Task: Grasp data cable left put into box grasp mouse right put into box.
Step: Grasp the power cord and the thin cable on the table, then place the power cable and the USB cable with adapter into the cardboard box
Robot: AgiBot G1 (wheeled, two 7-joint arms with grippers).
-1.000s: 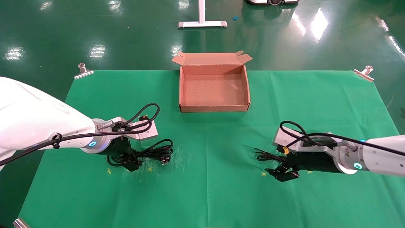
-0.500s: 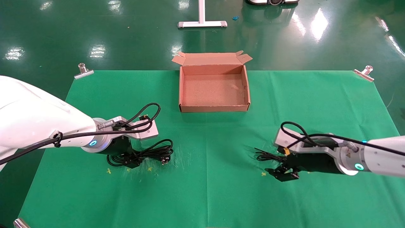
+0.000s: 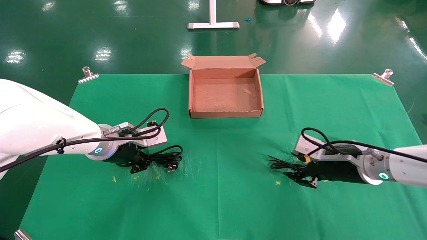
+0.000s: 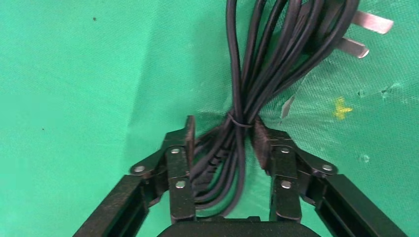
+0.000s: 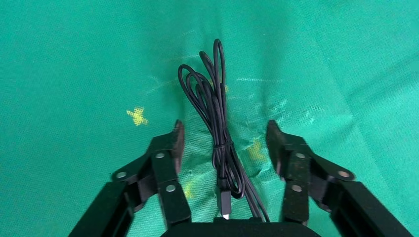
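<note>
Left wrist view showed the data cable [image 4: 257, 74] bundled between the fingers [image 4: 180, 163] of the left tool [image 4: 225, 136], which had closed most of the way around the tied waist of the bundle, with the pads at or just beside the strands and not clearly pinching them. Its pronged plug [image 4: 360, 34] lay past the fingertips on the green cloth. In the head view the cable [image 3: 165, 156] sat on the table's left half, about midway between front and back.

On the right, the tool [image 5: 225, 136] was closing but still more than half open, straddling a thin black wire [image 5: 217, 123] tied in a long loop, its fingers well apart from the strands. The mouse body was not visible in any view. In the head view this tool [image 3: 305, 176] was low over the table's right half.

No writing could be read anywhere.

The box [image 3: 226, 114] stood open at the far middle of the table [image 3: 217, 200], well apart from both tools, with bare cloth between.
</note>
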